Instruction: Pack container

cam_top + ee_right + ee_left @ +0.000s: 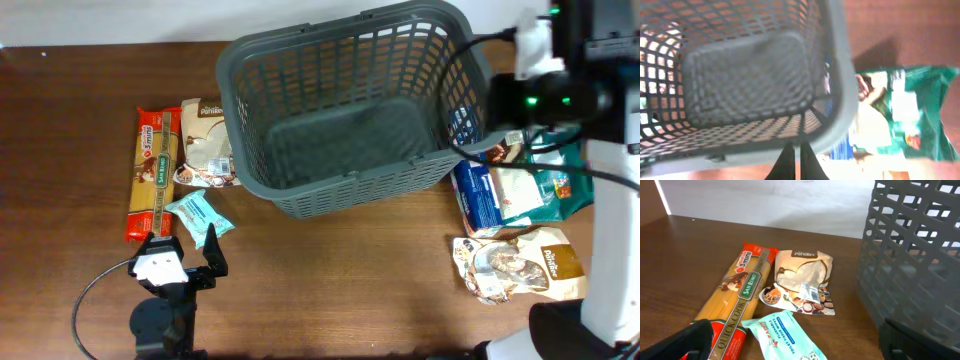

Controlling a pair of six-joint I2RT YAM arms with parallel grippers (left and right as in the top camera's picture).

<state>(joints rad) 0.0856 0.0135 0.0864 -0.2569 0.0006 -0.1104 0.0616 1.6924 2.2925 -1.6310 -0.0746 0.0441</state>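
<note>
Basket (350, 190), rectangular grey plastic lattice, lies lengthwise left-to-right, mouth up; left claw (182, 250) spread wide, right claw (795, 150) pinched closed.

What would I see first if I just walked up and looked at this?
The big dark grey basket in the middle of the brown table, with nothing inside it yet. After that, the long orange spaghetti packet lying on its left side, and the shiny green bag among the packets on its right.

Spaghetti packet (152, 175), tissue pack (198, 217), green bag (558, 190)
</note>
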